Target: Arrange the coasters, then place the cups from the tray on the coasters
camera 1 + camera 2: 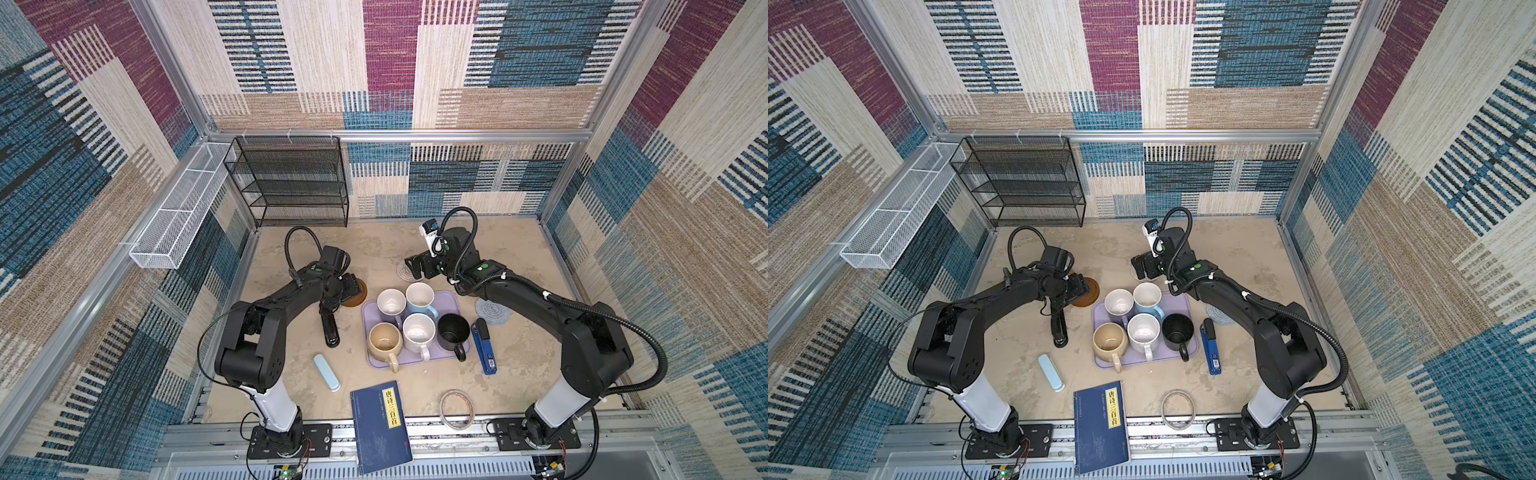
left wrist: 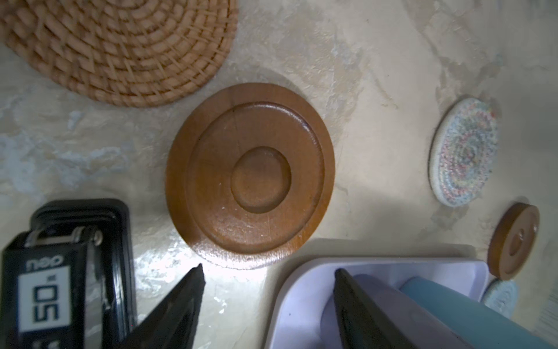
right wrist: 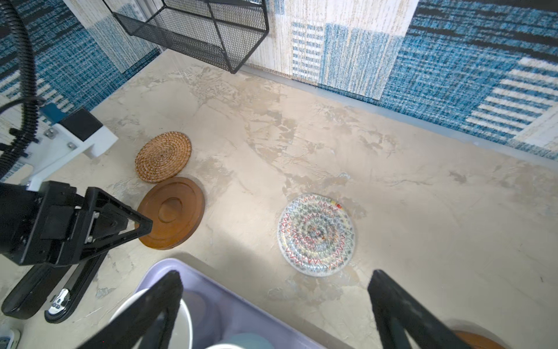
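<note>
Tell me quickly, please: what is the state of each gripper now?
Left gripper: open, jaws apart, holding nothing.
Right gripper: open wide, holding nothing.

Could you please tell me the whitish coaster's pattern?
The whitish coaster shows concentric multicoloured zigzags, clearest in the right wrist view.

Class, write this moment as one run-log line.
left gripper: open, near wood coaster | right gripper: open, empty | cups: five on tray | coasters: no cups yet
</note>
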Motion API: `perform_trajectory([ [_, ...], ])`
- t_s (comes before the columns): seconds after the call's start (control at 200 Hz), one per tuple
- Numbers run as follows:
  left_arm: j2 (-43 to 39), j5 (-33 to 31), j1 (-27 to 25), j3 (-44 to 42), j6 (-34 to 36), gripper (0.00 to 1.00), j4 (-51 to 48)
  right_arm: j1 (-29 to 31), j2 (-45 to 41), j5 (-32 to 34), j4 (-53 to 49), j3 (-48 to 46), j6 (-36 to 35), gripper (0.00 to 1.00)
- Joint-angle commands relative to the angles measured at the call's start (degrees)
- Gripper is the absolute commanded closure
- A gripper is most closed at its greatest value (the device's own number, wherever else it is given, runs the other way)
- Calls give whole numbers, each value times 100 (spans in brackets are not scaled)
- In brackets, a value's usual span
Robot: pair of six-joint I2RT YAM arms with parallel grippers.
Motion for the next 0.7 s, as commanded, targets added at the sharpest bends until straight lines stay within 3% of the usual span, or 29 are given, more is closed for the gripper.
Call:
perform_trajectory([
  [0.0, 149, -517, -37, 90, -132, 32, 22, -80, -63, -178, 213, -34, -48, 2],
  [0.426, 733, -622, -167, 262, -234, 40, 60, -192, -111, -194, 212, -146, -77, 3],
  [0.696, 1075, -1078, -336, 767, -179, 41, -229, -206, -153, -106, 228, -253, -107, 3],
])
